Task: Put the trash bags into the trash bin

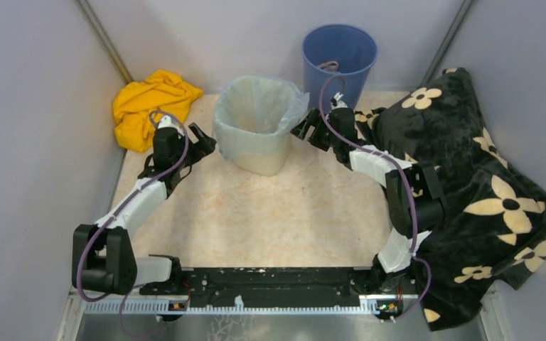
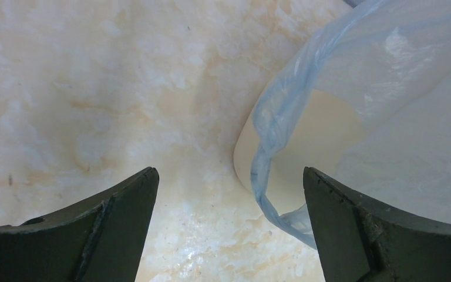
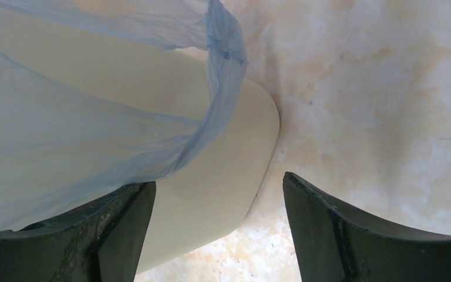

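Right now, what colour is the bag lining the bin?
Translucent pale blue trash bag, over the cream trash bin; right wrist view shows it best.

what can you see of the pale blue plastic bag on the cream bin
The thin, translucent pale-blue plastic bag lines the upright cream plastic waste bin. Its open mouth is folded out over the rim, the crinkled hem hanging unevenly partway down the outer wall, leaving the lower wall bare. Only the bin clearly touches it; the left gripper and right gripper flank it, jaws open, holding nothing.
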### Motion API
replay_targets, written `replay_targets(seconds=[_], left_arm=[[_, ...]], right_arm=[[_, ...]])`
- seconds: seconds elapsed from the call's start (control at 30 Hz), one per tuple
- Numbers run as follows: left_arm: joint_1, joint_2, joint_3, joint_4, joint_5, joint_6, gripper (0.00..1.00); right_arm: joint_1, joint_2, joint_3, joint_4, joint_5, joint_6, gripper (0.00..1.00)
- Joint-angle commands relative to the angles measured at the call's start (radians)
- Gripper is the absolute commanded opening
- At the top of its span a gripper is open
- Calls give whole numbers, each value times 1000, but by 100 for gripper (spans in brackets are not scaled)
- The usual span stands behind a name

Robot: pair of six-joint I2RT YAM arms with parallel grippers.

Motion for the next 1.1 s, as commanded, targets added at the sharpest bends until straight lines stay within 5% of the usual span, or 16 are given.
replay_targets(seconds=[0.0, 0.4, 0.77, 1.07], left_arm=[[12, -55, -2, -37, -103, 12, 99], [86, 148, 142, 122, -122, 20, 99], [87, 410, 248, 363, 111, 28, 99], [85, 441, 179, 436, 244, -18, 99]], right_arm=[[-5, 19, 86, 30, -15, -22, 80], [-6, 50, 128, 16, -30, -27, 80], [-6, 94, 178, -1, -43, -30, 80], [-3, 95, 177, -17, -73, -34, 80]])
